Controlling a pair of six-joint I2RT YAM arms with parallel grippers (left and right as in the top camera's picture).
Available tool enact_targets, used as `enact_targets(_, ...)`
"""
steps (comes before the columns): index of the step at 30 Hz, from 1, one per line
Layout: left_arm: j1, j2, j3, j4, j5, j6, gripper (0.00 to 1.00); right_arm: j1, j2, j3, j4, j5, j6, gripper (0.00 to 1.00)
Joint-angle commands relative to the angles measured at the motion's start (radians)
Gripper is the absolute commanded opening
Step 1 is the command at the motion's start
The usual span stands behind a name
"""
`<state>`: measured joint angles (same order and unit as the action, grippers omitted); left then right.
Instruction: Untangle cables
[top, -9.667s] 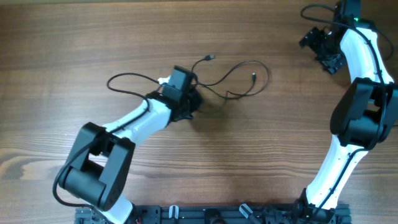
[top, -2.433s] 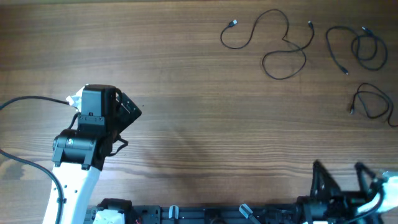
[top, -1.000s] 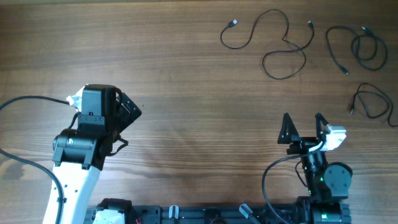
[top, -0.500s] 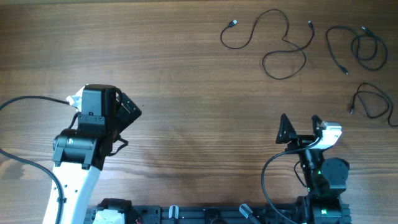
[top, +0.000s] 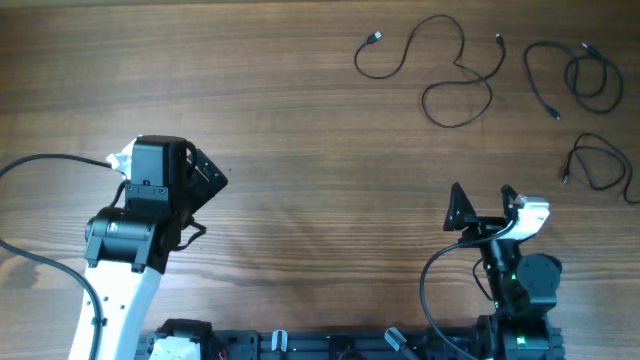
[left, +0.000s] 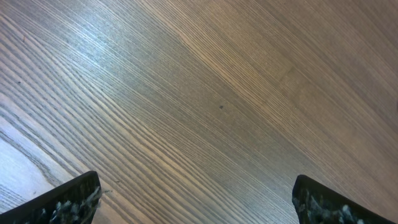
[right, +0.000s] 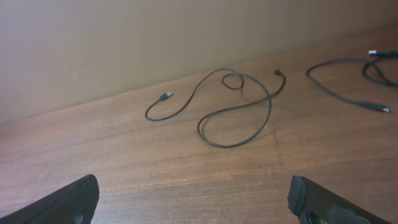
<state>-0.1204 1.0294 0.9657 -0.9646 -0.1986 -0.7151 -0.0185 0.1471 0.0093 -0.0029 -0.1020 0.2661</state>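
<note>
Left gripper (top: 213, 178) and right gripper (top: 484, 206), jaws wide and empty, hang near the front edge of the table (top: 300, 100); the cables (top: 459, 64) lie as three separate curls at its far right corner. Likely risk: a reach dragging one thin cord across its close neighbour would tangle them; no container is in view

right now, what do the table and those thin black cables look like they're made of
Table: wood or wood-look laminate with a satin finish; long parallel grain lines and a soft sheen show. Cables: probably rubber or plastic jackets, matte black; they lie in limp, smooth curls. The plug on the leftmost one looks partly metal, judging by its paler tip.
</note>
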Motion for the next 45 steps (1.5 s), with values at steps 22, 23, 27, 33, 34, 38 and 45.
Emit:
enact_targets(22, 0.005, -0.002, 0.000, 0.002, -0.020, 0.012, 1.00, -0.002, -0.143, -0.003, 0.005, 0.020, -0.344, 1.00)
enact_targets(23, 0.005, -0.003, 0.000, 0.002, -0.020, 0.012, 1.00, -0.002, -0.143, -0.003, 0.005, 0.020, -0.344, 1.00)
enact_targets(27, 0.005, -0.002, 0.000, 0.002, -0.020, 0.012, 1.00, -0.002, -0.143, -0.003, 0.005, 0.020, -0.344, 1.00)
enact_targets(33, 0.005, -0.002, 0.000, 0.002, -0.020, 0.012, 1.00, -0.002, -0.143, -0.003, 0.005, 0.020, -0.344, 1.00)
enact_targets(34, 0.005, -0.002, 0.000, 0.002, -0.020, 0.012, 1.00, -0.002, -0.143, -0.003, 0.005, 0.020, -0.344, 1.00)
enact_targets(38, 0.005, -0.026, 0.000, -0.002, -0.021, 0.014, 1.00, -0.002, -0.142, -0.003, 0.005, 0.020, -0.344, 1.00)
enact_targets(45, 0.005, -0.351, -0.150, 0.195, 0.081, 0.024, 1.00, -0.002, -0.142, -0.003, 0.005, 0.020, -0.344, 1.00)
